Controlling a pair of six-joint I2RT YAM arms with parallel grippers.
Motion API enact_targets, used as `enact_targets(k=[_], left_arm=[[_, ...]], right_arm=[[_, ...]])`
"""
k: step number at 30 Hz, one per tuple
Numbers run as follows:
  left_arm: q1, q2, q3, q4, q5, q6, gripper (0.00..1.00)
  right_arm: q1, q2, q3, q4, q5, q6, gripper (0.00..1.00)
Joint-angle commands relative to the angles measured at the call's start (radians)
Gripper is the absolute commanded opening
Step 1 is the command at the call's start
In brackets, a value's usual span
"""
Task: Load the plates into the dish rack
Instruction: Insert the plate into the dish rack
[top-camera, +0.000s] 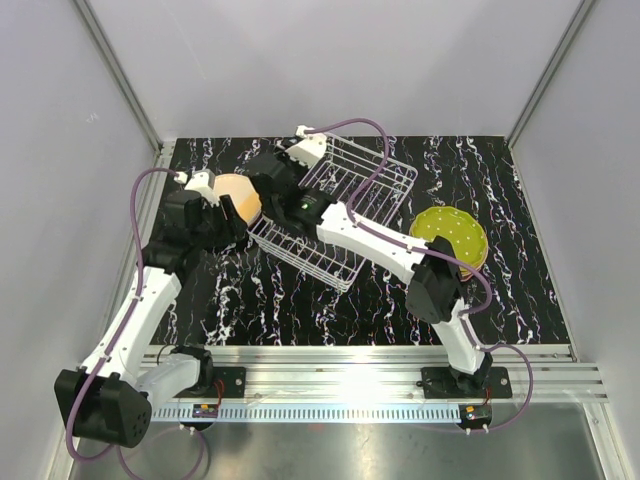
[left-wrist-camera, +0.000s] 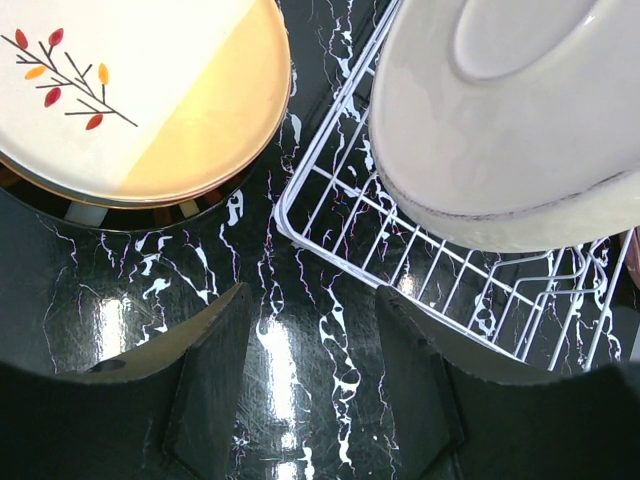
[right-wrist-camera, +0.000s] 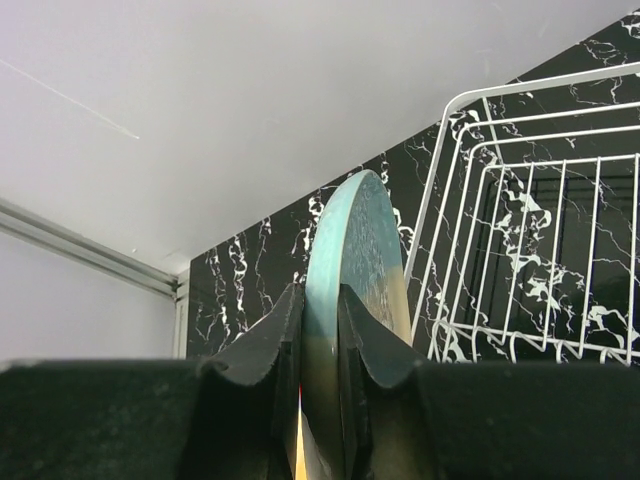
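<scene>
Your right gripper (right-wrist-camera: 322, 300) is clamped on the teal plate (right-wrist-camera: 352, 245) rim beside the rack (right-wrist-camera: 540, 250). Your left gripper (left-wrist-camera: 312, 330) is partly open and empty.

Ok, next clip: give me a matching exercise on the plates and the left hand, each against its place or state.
1 teal plate
2 yellow-green plate
3 peach sprig plate
4 left hand

A open, empty
B flat, right of the dish rack
C left of the dish rack
D on edge in the right hand

Pairs: 1-D, 2-B, 3-C, 4-A
</scene>
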Motion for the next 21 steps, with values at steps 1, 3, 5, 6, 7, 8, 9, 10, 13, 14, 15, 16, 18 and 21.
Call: enact_targets(k=[1, 3, 5, 6, 7, 8, 9, 10, 13, 14, 15, 16, 18, 21], left_arm=[[-0.007, -0.010, 0.000, 0.036, -0.016, -0.012, 0.56], [-0.010, -0.014, -0.002, 0.035, -0.014, -0.012, 0.56], [-0.014, -0.014, 0.000, 0.035, -0.013, -0.012, 0.56], [-0.015, -0.015, -0.002, 0.035, -0.013, -0.012, 0.56], [-0.016, -0.015, 0.000, 0.035, -0.014, -0.012, 0.56], [-0.016, -0.015, 0.000, 0.033, -0.011, -0.012, 0.56], [-0.018, -0.017, 0.000, 0.035, -0.011, -0.012, 0.57], [-0.019, -0.015, 0.000, 0.035, -0.008, -0.012, 0.56], [-0.021, -0.015, 0.001, 0.032, -0.007, -0.012, 0.56], [-0.021, -0.018, 0.000, 0.032, -0.004, -0.012, 0.57], [-0.021, -0.017, 0.001, 0.033, -0.005, -0.012, 0.57], [-0.022, -0.020, 0.000, 0.033, -0.005, -0.012, 0.57], [-0.024, -0.020, 0.000, 0.033, -0.002, -0.012, 0.57], [-0.025, -0.018, 0.001, 0.033, -0.002, -0.012, 0.57]], right_arm=[[0.012, -0.010, 0.094, 0.095, 0.101, 0.066, 0.00], [0.013, 0.006, 0.106, 0.086, 0.101, 0.068, 0.00], [0.015, 0.019, 0.111, 0.088, 0.104, 0.068, 0.00], [0.015, 0.023, 0.112, 0.086, 0.106, 0.068, 0.00], [0.013, 0.024, 0.112, 0.088, 0.109, 0.071, 0.00], [0.013, 0.030, 0.111, 0.088, 0.111, 0.074, 0.00], [0.015, 0.032, 0.109, 0.088, 0.109, 0.075, 0.00], [0.015, 0.032, 0.111, 0.086, 0.109, 0.075, 0.00], [0.013, 0.036, 0.111, 0.094, 0.115, 0.075, 0.00], [0.013, 0.038, 0.111, 0.097, 0.117, 0.075, 0.00], [0.015, 0.038, 0.112, 0.100, 0.117, 0.075, 0.00], [0.015, 0.038, 0.112, 0.108, 0.115, 0.075, 0.00], [0.015, 0.039, 0.128, 0.111, 0.114, 0.072, 0.00], [0.016, 0.039, 0.142, 0.124, 0.114, 0.060, 0.00]])
